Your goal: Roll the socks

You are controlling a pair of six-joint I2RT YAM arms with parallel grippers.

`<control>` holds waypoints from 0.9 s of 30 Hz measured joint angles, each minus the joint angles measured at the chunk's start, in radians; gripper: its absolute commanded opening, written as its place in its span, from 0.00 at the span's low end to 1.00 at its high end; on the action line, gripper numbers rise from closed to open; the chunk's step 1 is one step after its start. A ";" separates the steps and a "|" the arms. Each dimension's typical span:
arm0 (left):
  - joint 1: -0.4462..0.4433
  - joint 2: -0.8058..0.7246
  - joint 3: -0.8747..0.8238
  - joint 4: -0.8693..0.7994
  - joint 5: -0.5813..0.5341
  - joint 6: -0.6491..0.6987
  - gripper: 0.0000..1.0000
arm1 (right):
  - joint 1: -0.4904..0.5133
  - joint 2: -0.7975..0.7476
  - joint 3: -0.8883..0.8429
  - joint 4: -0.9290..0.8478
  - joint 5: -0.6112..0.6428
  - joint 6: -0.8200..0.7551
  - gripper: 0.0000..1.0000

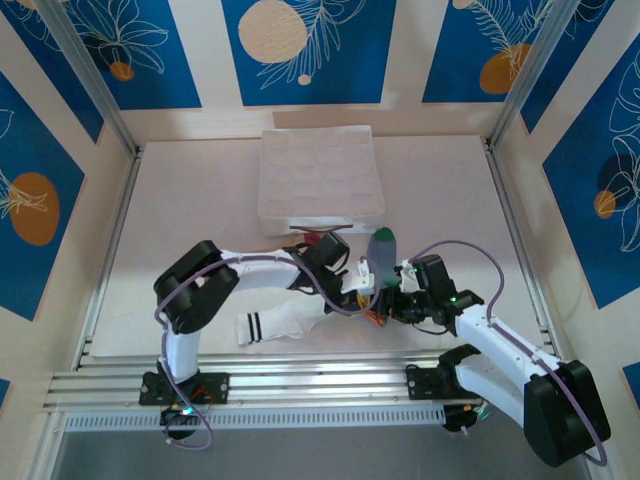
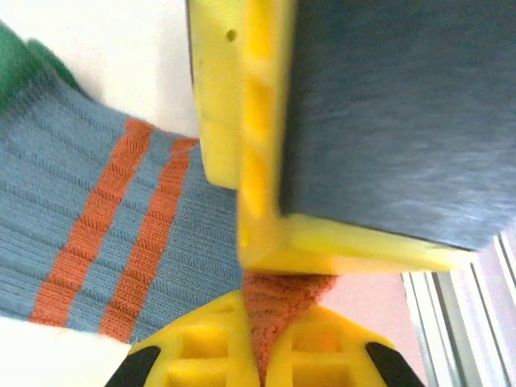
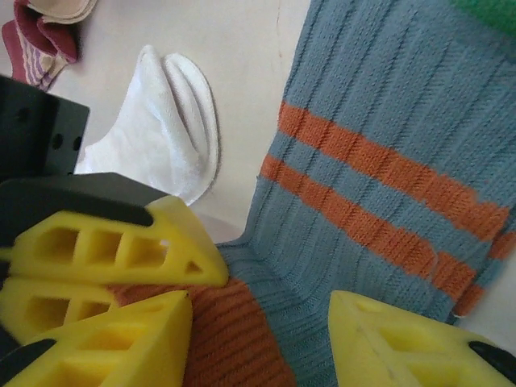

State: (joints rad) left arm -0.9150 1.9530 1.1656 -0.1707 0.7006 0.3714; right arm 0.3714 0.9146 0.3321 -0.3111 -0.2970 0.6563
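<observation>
Pale table (image 1: 200, 200), blue leaf-printed walls (image 1: 310, 50); grey sock (image 3: 387, 129) gripped at its orange end.
The orange end is pinched between the closed fingers of the left gripper (image 2: 260, 343). The ribbed grey body, crossed by two orange stripes and tipped green, is spread flat beyond those fingertips. The right gripper (image 3: 258, 347) is held parted astride the same end, just beside the left fingers. A white sock (image 3: 165, 137) and a tan sock (image 3: 32, 44) are seen beyond the left fingers, with a white box (image 1: 320, 170) farther off.
</observation>
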 measured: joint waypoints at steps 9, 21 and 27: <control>0.018 0.059 0.052 -0.087 0.054 -0.121 0.04 | 0.000 -0.002 -0.001 0.006 -0.005 0.000 0.56; 0.061 0.103 0.075 -0.075 0.097 -0.278 0.11 | 0.040 0.045 0.000 0.007 0.035 0.003 0.38; 0.061 0.101 0.047 -0.006 0.103 -0.286 0.32 | 0.040 0.109 0.022 -0.037 0.130 0.060 0.11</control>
State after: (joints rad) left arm -0.8536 2.0537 1.2129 -0.1768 0.8032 0.0856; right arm 0.4110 1.0233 0.3538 -0.3485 -0.1665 0.7166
